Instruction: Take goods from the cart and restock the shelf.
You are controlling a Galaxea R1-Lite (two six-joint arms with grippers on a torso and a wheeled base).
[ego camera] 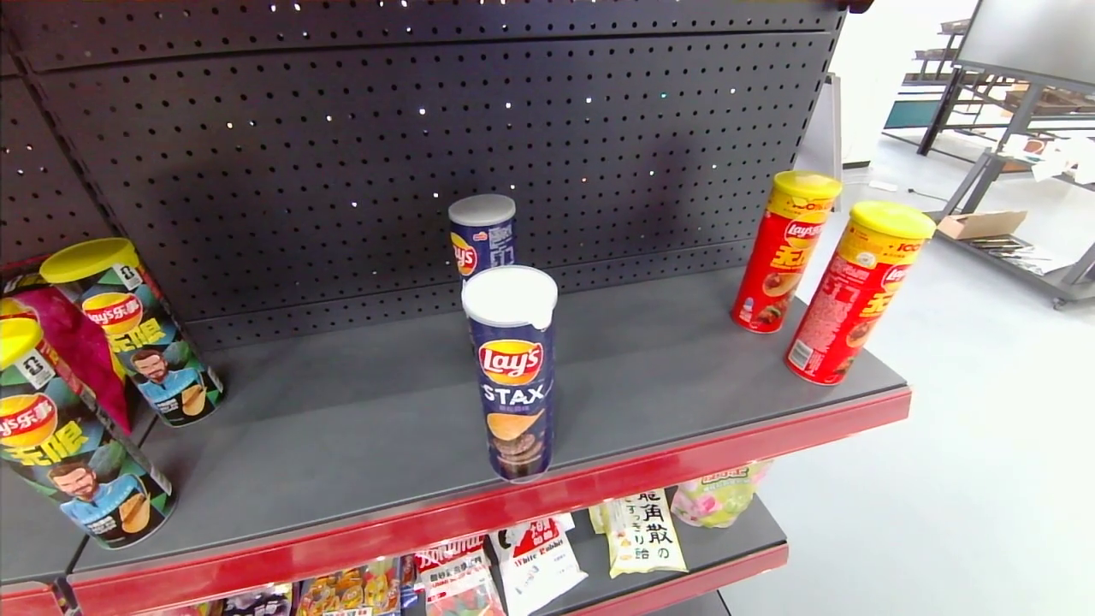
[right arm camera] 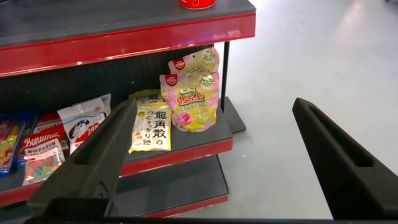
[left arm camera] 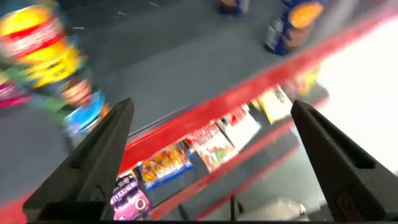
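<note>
- Black and wedge-shaped, the fingers of the left gripper stand wide apart with nothing between them. Beyond them lies the glossy red front lip of the shelf.
- The right gripper has the same matte black fingers, also spread and empty. It faces the lower shelf.
- On that lower shelf a soft, crinkled green-and-pink pouch stands upright. A flat yellow packet leans just beside it, with more flat bags along the row.
- The upper deck of the shelf is smooth dull-grey metal, backed by a dark pegboard with rows of small holes.
- A tall front blue canister stands upright near the red lip at mid-shelf. It is a glossy cylinder with a flat white lid.
- The rear blue canister stands behind it, near the pegboard, with a grey lid.
- At the shelf's right end are a nearer red canister and a farther red canister, both with yellow lids, standing near each other but apart.
- At the left end stand two teal canisters, also yellow-lidded: one at the back and one at the front.
</note>
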